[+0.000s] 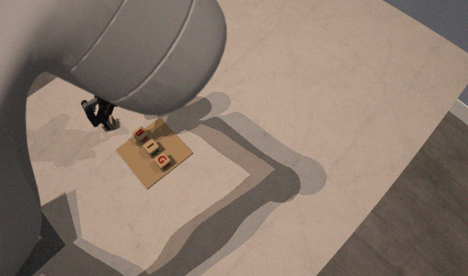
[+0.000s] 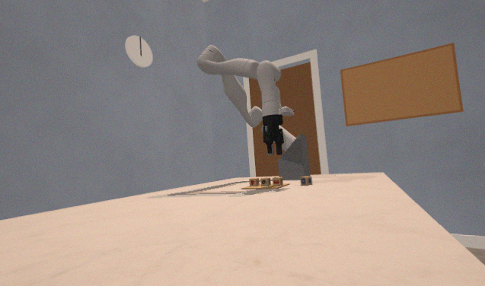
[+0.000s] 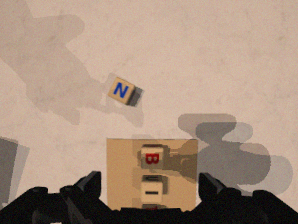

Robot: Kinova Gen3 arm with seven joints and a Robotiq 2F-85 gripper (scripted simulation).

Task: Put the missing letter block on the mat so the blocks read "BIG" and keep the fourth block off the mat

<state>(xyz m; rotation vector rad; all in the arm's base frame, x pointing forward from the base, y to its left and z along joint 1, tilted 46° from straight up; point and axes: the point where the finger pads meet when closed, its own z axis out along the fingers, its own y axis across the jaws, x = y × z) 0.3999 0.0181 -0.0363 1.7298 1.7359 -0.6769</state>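
Note:
Three tan blocks lie in a row on the brown mat [image 1: 152, 159]: B [image 1: 139, 132], I [image 1: 150, 147] and G [image 1: 162, 160], each with its letter on top. In the wrist view the B block [image 3: 152, 157] and the I block [image 3: 153, 189] show on the mat [image 3: 153, 172]; the G block is mostly hidden by the gripper's body. The block with a blue N [image 3: 123, 91] lies off the mat on the table, and shows in the exterior view [image 2: 306, 180]. My gripper [image 2: 274, 150] is open and empty, well above the B end of the row [image 2: 265, 181].
The arm's large body fills the upper left of the top view and casts broad shadows around the mat. The table's edge and a dark floor lie to the right. A grey wedge-shaped base [image 2: 295, 160] stands behind the blocks.

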